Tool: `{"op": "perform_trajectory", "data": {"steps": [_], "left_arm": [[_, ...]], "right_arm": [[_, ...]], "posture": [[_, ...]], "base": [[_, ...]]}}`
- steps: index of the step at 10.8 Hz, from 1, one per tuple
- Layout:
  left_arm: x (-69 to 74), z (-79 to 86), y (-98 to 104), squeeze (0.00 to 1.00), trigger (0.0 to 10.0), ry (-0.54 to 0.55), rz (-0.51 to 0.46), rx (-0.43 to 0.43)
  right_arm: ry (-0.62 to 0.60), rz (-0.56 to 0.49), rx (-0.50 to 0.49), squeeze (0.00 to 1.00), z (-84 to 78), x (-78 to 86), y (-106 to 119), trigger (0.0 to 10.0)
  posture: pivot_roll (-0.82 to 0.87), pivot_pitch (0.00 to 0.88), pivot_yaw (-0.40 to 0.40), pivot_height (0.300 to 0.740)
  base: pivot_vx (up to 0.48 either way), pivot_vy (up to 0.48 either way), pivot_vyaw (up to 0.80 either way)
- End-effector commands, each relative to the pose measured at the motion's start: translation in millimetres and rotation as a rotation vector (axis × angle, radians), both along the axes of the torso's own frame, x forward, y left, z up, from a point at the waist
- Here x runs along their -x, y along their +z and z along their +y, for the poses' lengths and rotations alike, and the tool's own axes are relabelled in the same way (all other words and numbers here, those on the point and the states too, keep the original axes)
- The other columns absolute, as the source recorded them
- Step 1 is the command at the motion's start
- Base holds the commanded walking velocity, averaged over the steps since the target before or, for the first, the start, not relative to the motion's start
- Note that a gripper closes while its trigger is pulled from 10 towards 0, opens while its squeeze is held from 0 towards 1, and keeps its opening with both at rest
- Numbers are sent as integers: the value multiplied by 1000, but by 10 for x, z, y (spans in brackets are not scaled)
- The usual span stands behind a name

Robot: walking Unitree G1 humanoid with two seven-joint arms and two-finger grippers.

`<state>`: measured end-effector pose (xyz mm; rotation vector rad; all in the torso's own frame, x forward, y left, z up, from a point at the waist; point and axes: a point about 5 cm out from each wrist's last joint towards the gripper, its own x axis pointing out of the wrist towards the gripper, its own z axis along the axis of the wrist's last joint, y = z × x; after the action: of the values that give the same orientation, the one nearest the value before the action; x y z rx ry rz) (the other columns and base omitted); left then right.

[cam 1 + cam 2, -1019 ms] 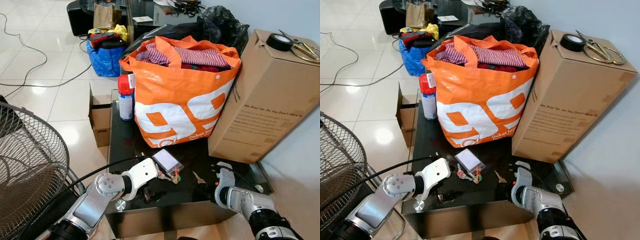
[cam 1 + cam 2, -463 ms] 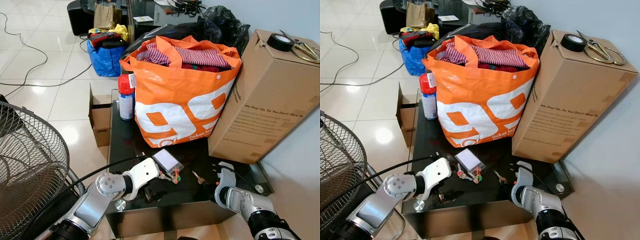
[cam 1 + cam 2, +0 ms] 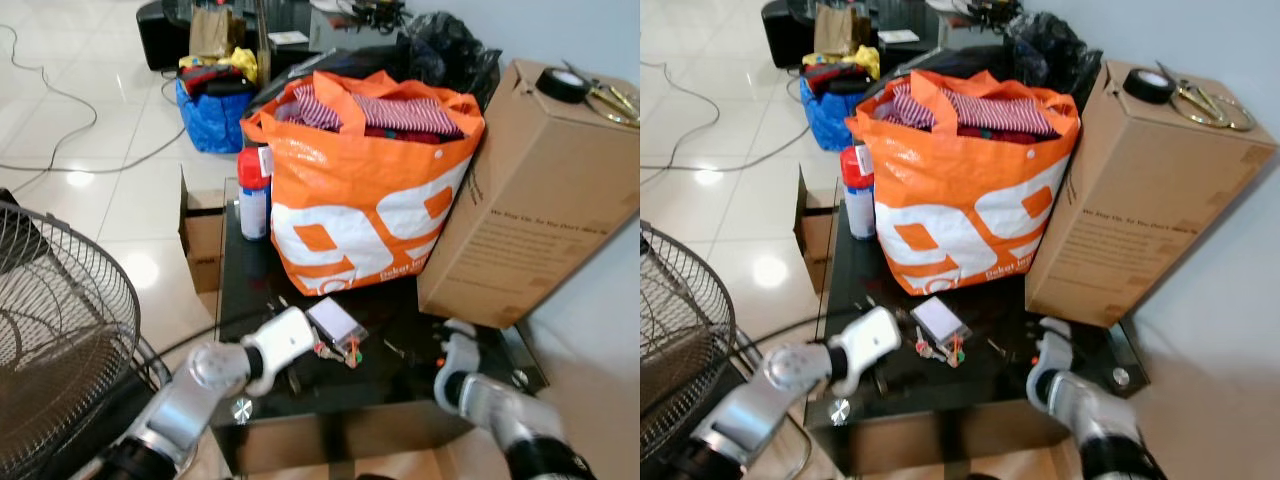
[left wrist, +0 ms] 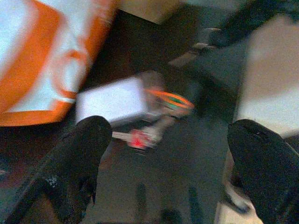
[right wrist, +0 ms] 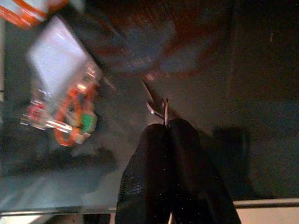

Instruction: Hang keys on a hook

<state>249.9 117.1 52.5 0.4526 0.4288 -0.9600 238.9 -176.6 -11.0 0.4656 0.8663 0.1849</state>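
The keys (image 5: pixel 164 109) no longer lie loose on the glossy black table (image 3: pixel 240 290); the right gripper (image 5: pixel 167 133) has pinched its fingers tight on their thin metal ring, which the right wrist view shows poking straight out past the fingertips. The left gripper (image 4: pixel 168 154) hovers with fingers spread wide over a white card (image 4: pixel 112 100) and its bright tags. Behind stand a crinkled orange bag (image 3: pixel 370 190) and a cardboard box (image 3: pixel 530 190).
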Motion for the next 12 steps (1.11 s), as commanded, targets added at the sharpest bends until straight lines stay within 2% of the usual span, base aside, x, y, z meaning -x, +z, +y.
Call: {"op": "perform_trajectory", "data": {"steps": [1, 3, 4, 5, 7, 8, 9, 12], "left_arm": [[-81, 9, 135, 0, 10000, 49, -73, 46], [-206, 65, 357, 0, 10000, 178, -187, 121], [-283, 122, 485, 0, 10000, 268, -282, 117], [-343, 162, 669, 0, 10000, 370, -371, 171], [-326, 199, 851, 0, 10000, 491, -420, 255], [-314, 245, 856, 0, 10000, 546, -428, 270], [-310, 331, 812, 0, 10000, 597, -439, 233], [-318, 338, 789, 0, 10000, 594, -430, 211]], "right_arm": [[-12, -55, -14, 0, -70, -8, 142, 0], [-18, -160, -2, 0, -91, 92, 391, 0], [15, -236, 97, 0, -111, 132, 564, 0], [8, -334, 174, 0, -96, 154, 808, 0], [-84, -571, 224, 0, 21, 105, 1176, 0], [-131, -621, 214, 0, 27, 86, 1229, 0], [-144, -628, 244, 0, 17, 68, 1219, 0], [-126, -624, 284, 0, 63, 51, 1168, 0]], "posture": [[-125, 0, -89, 740], [-113, 0, -54, 740], [-106, 0, -46, 740], [-94, 0, -35, 740], [-65, 0, -20, 740], [-57, 0, -24, 740], [-43, 0, -34, 740], [-57, 0, -27, 740]], "base": [[0, 0, 0], [0, 0, 0], [0, 0, 0], [0, 0, 0], [0, 0, 0], [0, 0, 0], [0, 0, 0], [0, 0, 0]]}}
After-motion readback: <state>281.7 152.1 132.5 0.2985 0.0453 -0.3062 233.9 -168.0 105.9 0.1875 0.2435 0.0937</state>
